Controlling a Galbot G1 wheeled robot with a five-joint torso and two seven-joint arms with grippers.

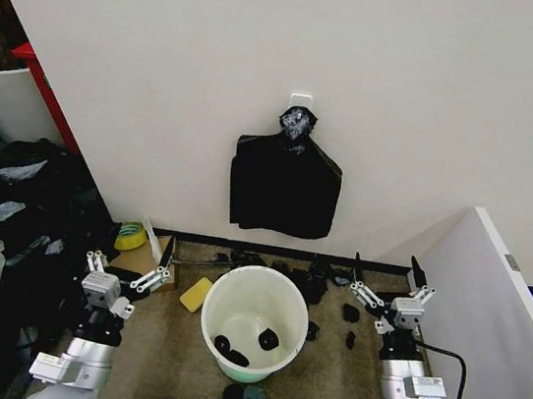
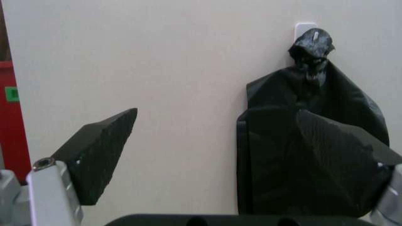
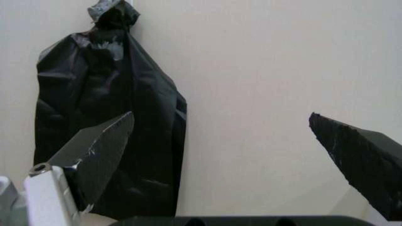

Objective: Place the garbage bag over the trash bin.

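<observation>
— Both our grippers, left [image 1: 127, 271] and right [image 1: 390, 296], hover with jaws released, flanking the trash bin [image 1: 256, 307] on the floor.
— We see the black bundle [image 1: 283, 184] hanging on the wall hook [image 1: 300, 99].

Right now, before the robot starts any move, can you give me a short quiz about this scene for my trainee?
1. True or false: the trash bin already has a bag over its rim.
2. What hangs from the wall hook behind the bin? A) a black bundle B) a red towel C) a white apron
3. Fill in: the left gripper and the right gripper, one on each side of the bin, are both ___.
Key: 1 false; 2 A; 3 open.
</observation>
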